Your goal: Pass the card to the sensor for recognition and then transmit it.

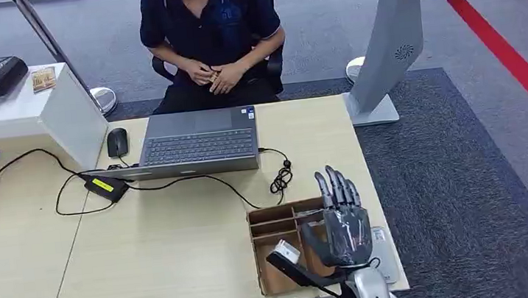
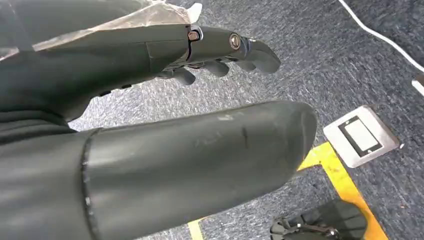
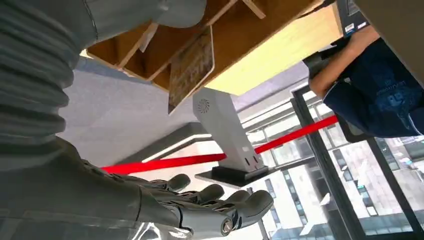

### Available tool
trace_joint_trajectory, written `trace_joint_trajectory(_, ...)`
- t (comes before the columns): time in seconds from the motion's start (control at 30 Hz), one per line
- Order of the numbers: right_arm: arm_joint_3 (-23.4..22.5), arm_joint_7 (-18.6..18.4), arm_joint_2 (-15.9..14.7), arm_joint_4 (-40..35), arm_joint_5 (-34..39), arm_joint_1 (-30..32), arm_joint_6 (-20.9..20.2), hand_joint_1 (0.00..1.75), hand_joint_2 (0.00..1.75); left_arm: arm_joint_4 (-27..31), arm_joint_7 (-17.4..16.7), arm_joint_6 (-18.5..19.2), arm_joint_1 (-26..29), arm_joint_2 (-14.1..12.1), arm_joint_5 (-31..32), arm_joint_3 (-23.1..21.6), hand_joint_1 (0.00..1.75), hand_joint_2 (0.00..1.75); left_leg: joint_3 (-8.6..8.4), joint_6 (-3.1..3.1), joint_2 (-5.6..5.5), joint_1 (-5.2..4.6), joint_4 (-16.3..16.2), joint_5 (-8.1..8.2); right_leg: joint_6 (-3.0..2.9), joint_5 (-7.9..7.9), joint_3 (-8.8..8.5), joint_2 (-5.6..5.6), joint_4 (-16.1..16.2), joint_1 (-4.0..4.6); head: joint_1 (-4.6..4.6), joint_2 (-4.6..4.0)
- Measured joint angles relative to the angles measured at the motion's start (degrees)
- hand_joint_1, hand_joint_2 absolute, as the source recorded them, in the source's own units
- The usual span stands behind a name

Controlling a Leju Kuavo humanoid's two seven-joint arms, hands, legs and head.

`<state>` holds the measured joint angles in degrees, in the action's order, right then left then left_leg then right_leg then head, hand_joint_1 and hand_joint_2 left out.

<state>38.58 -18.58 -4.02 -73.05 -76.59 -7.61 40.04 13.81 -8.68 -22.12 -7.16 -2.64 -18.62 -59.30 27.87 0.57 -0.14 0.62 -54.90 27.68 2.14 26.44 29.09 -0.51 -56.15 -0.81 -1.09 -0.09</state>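
My right hand (image 1: 342, 218) hovers over the cardboard organiser (image 1: 269, 226) at the table's (image 1: 144, 235) near right corner, fingers straight, grasping nothing. The card (image 3: 191, 67) stands tilted in a compartment just beside my thumb. My left hand (image 2: 150, 110) hangs over carpet, released.

The right arm comes up from the bottom edge of the head view, and the right hand (image 1: 343, 222) is raised with its dark fingers (image 1: 335, 186) straight, close together and pointing forward, holding nothing. The left hand (image 2: 165, 65) hangs low over the floor, its fingers (image 2: 250, 50) slightly bent and apart, holding nothing.
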Motion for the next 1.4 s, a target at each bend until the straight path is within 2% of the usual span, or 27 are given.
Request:
trace_joint_trajectory(0.5,0.00,-0.13,-0.57,0.02,-0.02,0.40,0.00,0.00,1.75,0.00,0.02,0.00,0.00,-0.20,-0.04,0.00,0.00,0.00,0.00,0.00,0.00,0.00,0.00,0.00,0.00,0.00,0.00,0.00,0.00,0.00,0.00,0.00)
trace_joint_trajectory(0.53,0.00,-0.13,-0.59,0.02,-0.02,0.40,0.00,0.07,1.75,0.00,0.02,0.00,0.00,-0.20,-0.04,0.00,0.00,0.00,0.00,0.00,0.00,0.00,0.00,0.00,0.00,0.00,0.00,0.00,0.00,0.00,0.00,0.00)
trace_joint_trajectory(0.67,0.00,-0.11,-0.66,0.02,-0.02,0.40,0.00,0.75,1.75,0.00,0.22,-0.02,0.00,-0.20,-0.04,0.00,0.00,0.00,0.00,0.00,0.00,0.00,0.00,0.00,0.00,0.00,0.01,0.00,0.00,0.00,0.00,0.00)
trace_joint_trajectory(0.7,0.00,-0.13,-0.66,0.02,-0.02,0.40,0.00,1.45,1.75,0.00,0.24,-0.02,0.00,-0.20,-0.04,0.00,0.00,0.00,0.00,0.00,0.00,0.00,0.00,0.00,0.00,0.00,0.00,0.00,0.00,0.00,0.00,0.00)
trace_joint_trajectory(0.73,0.00,-0.11,-0.66,0.02,-0.02,0.40,0.00,1.48,1.75,0.00,0.24,-0.04,0.00,-0.20,-0.04,0.00,0.00,0.00,0.00,0.00,0.00,0.00,0.00,0.00,0.00,0.00,0.00,0.00,0.00,0.00,0.00,0.00)
trace_joint_trajectory(0.8,0.00,-0.13,-0.66,0.02,-0.02,0.40,0.00,1.38,1.75,0.00,0.30,-0.04,0.00,-0.20,-0.06,0.00,0.00,0.00,0.00,0.00,0.00,0.00,0.00,0.00,0.00,0.00,0.00,0.00,0.00,0.00,0.00,0.00)
trace_joint_trajectory(0.83,0.00,-0.11,-0.66,0.02,-0.02,0.40,0.00,1.38,1.75,0.00,0.44,-0.04,0.01,-0.20,-0.04,0.00,0.00,0.00,0.00,0.00,0.00,0.00,0.00,0.00,0.00,0.00,0.00,0.00,0.00,0.00,0.00,0.00)
trace_joint_trajectory(0.87,0.00,-0.11,-0.66,0.02,-0.02,0.40,0.00,0.98,1.75,0.00,0.55,-0.04,0.00,-0.20,-0.07,0.00,0.00,0.00,0.00,0.00,0.00,0.00,0.00,0.00,0.00,0.00,0.00,0.00,0.00,0.00,0.00,0.00)
trace_joint_trajectory(0.97,0.00,-0.11,-0.66,0.02,-0.02,0.39,0.00,0.70,1.75,0.00,0.59,-0.04,0.01,-0.20,-0.07,0.00,0.00,0.00,0.00,0.00,0.00,0.00,0.00,0.00,0.00,0.00,0.00,0.00,0.00,0.00,0.00,0.00)
trace_joint_trajectory(1.0,0.00,-0.11,-0.66,0.02,-0.02,0.39,0.00,0.44,1.75,0.00,0.61,-0.04,0.00,-0.20,-0.07,0.00,0.00,0.00,0.00,0.00,0.00,0.00,0.00,0.00,0.00,0.00,0.00,0.00,0.00,0.00,0.00,0.00)
trace_joint_trajectory(1.07,0.00,-0.11,-0.66,0.02,-0.02,0.39,0.00,0.49,1.75,0.00,0.66,-0.04,0.01,-0.20,-0.07,0.00,0.00,0.00,0.00,0.00,0.00,0.00,0.00,0.00,0.00,0.00,0.00,0.00,0.00,0.00,0.00,0.00)
trace_joint_trajectory(1.13,0.00,-0.11,-0.66,0.02,-0.02,0.39,0.00,0.45,1.75,0.00,0.68,-0.04,0.00,-0.20,-0.07,0.00,0.00,0.00,0.00,0.00,0.00,0.00,0.00,0.00,0.00,0.00,0.00,0.00,0.00,0.00,0.00,0.00)
trace_joint_trajectory(1.2,0.00,-0.11,-0.66,0.02,-0.02,0.39,0.00,0.31,1.75,0.00,0.72,-0.04,0.01,-0.20,-0.07,0.00,0.00,0.00,0.00,0.00,0.00,0.00,0.00,0.00,0.00,0.00,0.00,0.00,0.00,0.00,0.00,0.00)
trace_joint_trajectory(1.27,0.00,-0.11,-0.66,0.02,-0.02,0.39,0.00,0.38,1.75,0.00,0.72,-0.04,0.00,-0.20,-0.07,0.00,0.00,0.00,0.00,0.00,0.00,0.00,0.00,0.00,0.00,0.00,0.00,0.00,0.00,0.00,0.00,0.00)
trace_joint_trajectory(1.4,0.00,-0.11,-0.66,0.02,-0.02,0.39,0.00,0.30,1.75,0.00,0.72,-0.04,0.01,-0.22,-0.07,0.00,0.00,0.00,0.00,0.00,0.00,0.00,0.00,0.00,0.00,0.00,0.00,0.00,0.00,0.00,0.00,0.00)
